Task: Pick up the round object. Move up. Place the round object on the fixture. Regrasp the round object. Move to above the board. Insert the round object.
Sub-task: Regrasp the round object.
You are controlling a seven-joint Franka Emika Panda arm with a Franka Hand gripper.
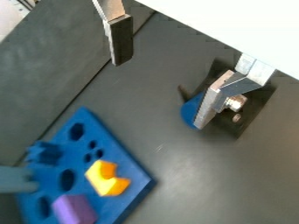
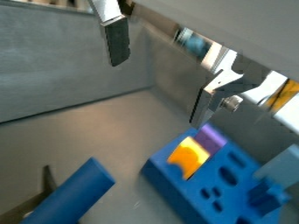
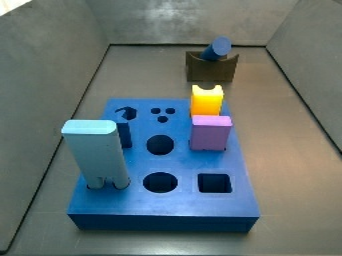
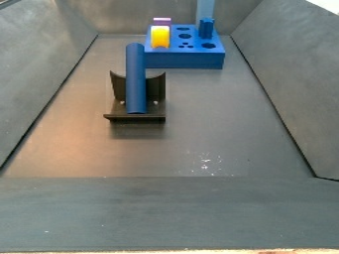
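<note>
The round object (image 4: 135, 75) rests in the notch of the fixture (image 4: 137, 99), well apart from the board (image 4: 185, 51), and in a wrist view its dark blue body (image 2: 68, 199) lies close under the camera. The gripper (image 1: 173, 61) hangs above the bench (image 4: 199, 129) with its jaws spread wide apart and nothing between them, one finger (image 1: 119, 37) clear of the board (image 1: 87, 166). On the board a yellow peg (image 3: 206, 100), a purple block (image 3: 211, 131) and a pale blue block (image 3: 95, 152) sit in their holes.
</note>
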